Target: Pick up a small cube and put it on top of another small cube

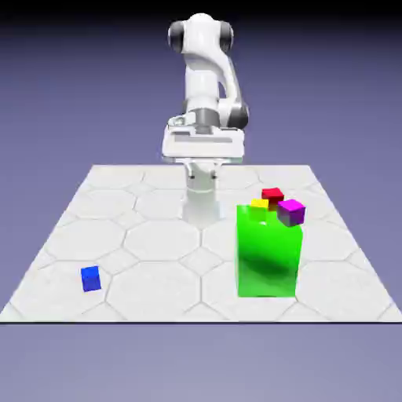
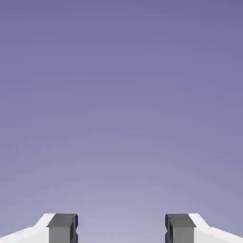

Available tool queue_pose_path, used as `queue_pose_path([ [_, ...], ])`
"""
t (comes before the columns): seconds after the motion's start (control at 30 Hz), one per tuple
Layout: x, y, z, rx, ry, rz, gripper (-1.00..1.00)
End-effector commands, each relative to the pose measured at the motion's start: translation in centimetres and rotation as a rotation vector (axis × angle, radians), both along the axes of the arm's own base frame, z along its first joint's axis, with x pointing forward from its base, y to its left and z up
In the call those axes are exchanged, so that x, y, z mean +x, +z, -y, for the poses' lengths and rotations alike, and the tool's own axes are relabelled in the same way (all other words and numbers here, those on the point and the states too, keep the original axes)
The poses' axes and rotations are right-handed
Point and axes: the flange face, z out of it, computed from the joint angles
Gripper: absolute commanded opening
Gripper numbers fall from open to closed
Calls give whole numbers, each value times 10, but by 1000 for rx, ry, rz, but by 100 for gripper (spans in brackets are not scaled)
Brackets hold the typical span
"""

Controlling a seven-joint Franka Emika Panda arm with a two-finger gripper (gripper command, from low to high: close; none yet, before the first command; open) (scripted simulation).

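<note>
1. Gripper spread wide, nothing between the grey fingertips; hand view shows only plain blue-violet backdrop above them.
2. In the exterior view the white arm stands at 12 o'clock of the table, hand held up high near the base, well clear of the tabletop; the fingers themselves are hard to make out from this view.
3. Blue cube sits alone on the table at about 8 o'clock, near the front-left corner in the exterior view, well apart from everything else and from the gripper.
4. Big green block stands upright at about 4 o'clock, well apart from the blue cube.
5. On top of the green block, toward 1 o'clock: yellow cube, red cube, magenta cube, bunched close together. Magenta one is at the block's right rear corner, tilted a bit. Cannot tell whether they touch each other.
6. No cube is stacked on another that can be confirmed; blue cube rests flat on the tiles.
</note>
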Motion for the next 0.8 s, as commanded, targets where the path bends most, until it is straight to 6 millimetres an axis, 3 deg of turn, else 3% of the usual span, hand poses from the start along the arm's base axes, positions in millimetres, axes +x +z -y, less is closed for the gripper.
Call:
queue_pose_path([
  [0.0,8,-7,12,27,-40,-38,0],
  [0.2,45,-55,88,183,-288,-258,0],
  [0.37,59,-103,155,306,-501,-427,0],
  [0.57,55,-165,236,441,-759,-609,0],
  [0.77,31,-226,313,562,-1015,-768,0],
])
